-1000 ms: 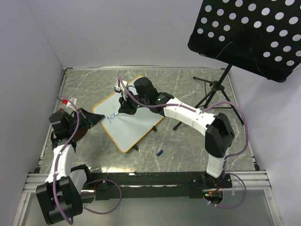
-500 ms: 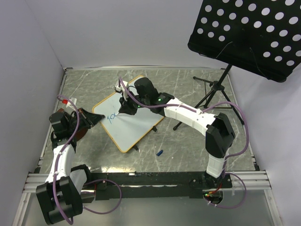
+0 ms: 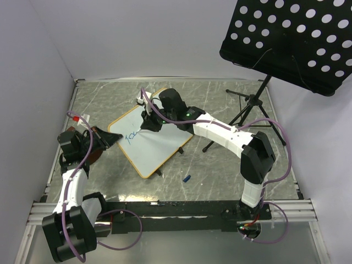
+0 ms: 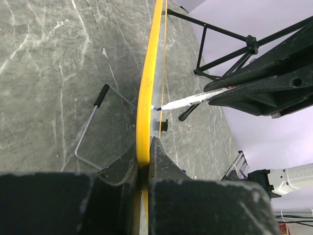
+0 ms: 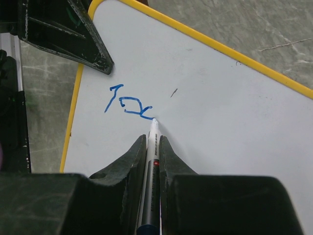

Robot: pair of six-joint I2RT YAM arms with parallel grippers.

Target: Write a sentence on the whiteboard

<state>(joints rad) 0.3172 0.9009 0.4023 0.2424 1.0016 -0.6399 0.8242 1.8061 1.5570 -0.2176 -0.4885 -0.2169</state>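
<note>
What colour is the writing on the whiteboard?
Blue. The writing on the whiteboard shows best in the right wrist view.

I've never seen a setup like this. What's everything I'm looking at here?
whiteboard: one, white with yellow-orange frame, left of the table's middle
writing: one short scrawl, blue, on the whiteboard
marker: one, white barrel, tip at the writing's end
small blue item: one, on the table near the whiteboard; too small to identify
music stand: one, black, perforated, far right
table: one, grey marbled
left arm: one, black and white, jaws shut on the whiteboard's edge
right arm: one, black and white, jaws shut on the marker
</note>
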